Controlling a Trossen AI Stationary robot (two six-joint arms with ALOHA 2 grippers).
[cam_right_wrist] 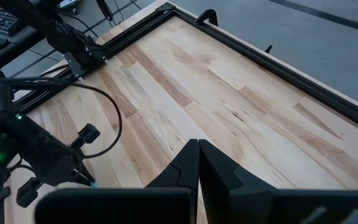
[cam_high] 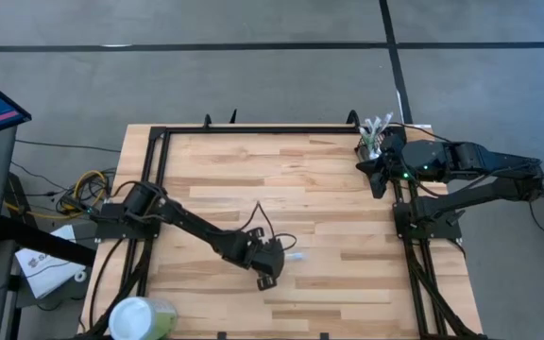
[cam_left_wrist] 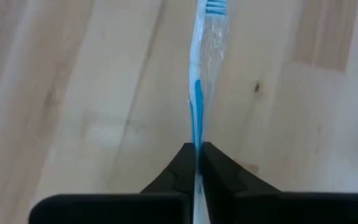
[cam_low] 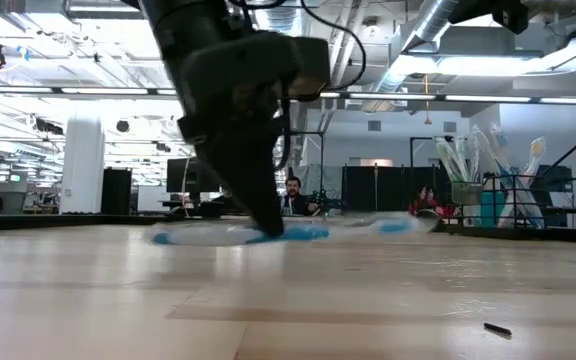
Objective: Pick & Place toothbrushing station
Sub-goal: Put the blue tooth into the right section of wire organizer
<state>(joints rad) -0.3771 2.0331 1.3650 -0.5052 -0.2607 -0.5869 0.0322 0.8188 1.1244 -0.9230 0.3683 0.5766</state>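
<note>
A pale-green cup (cam_high: 140, 318) stood at the table's (cam_high: 329, 179) near left corner, well to the left of the left pincer (cam_high: 270, 269). That pincer was pressed down at the table's middle, pinching a wrapped blue-and-white toothbrush (cam_left_wrist: 199, 106) whose bristled head stretched out ahead of its tips. Far to its right, the right pincer (cam_high: 378, 179) hovered pressed together at the far right corner, just beside the toothbrushing station (cam_high: 374, 140), which held several brushes.
</note>
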